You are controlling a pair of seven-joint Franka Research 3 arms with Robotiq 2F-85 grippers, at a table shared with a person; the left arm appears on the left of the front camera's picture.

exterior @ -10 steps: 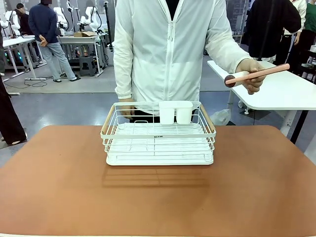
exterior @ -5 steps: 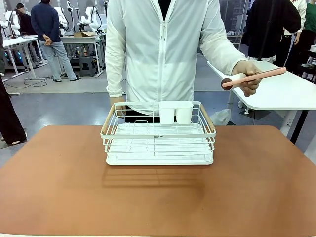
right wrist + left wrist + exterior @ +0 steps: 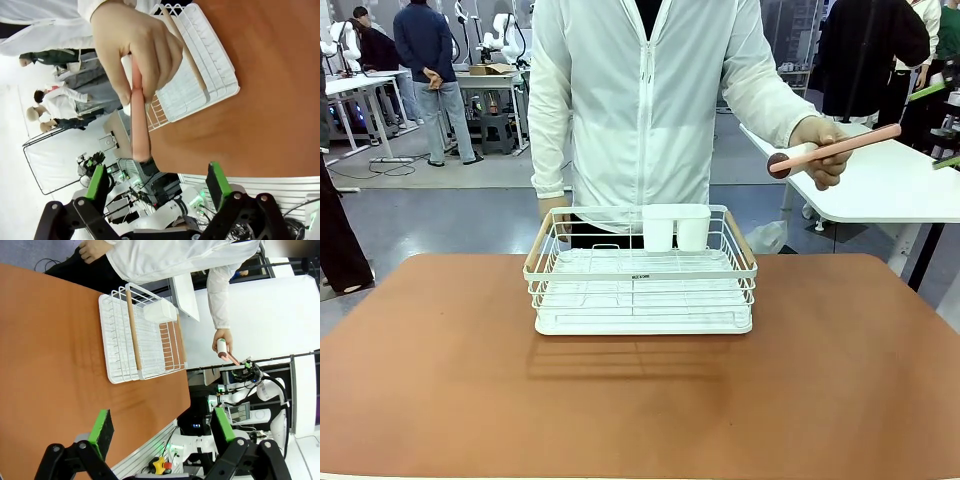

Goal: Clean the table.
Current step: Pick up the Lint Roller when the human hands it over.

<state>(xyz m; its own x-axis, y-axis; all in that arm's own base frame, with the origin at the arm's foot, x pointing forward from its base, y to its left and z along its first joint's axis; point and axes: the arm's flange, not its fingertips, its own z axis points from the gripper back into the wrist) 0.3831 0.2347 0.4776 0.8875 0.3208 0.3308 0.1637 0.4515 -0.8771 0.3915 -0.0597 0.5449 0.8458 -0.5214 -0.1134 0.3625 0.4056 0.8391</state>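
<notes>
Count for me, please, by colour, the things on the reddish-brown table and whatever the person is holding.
White: 2, the wire rack on the table and the cutlery holder inside it
Pink: 1, the pink-handled tool in the person's hand
Total: 3

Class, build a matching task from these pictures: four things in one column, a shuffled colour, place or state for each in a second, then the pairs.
Things: 1 table; 2 wire rack; 3 pink-handled tool; 4 right gripper.
Descriptions: a open; b in the person's hand; c reddish-brown; d white, standing on the table.
Pairs: 1-c; 2-d; 3-b; 4-a.
</notes>
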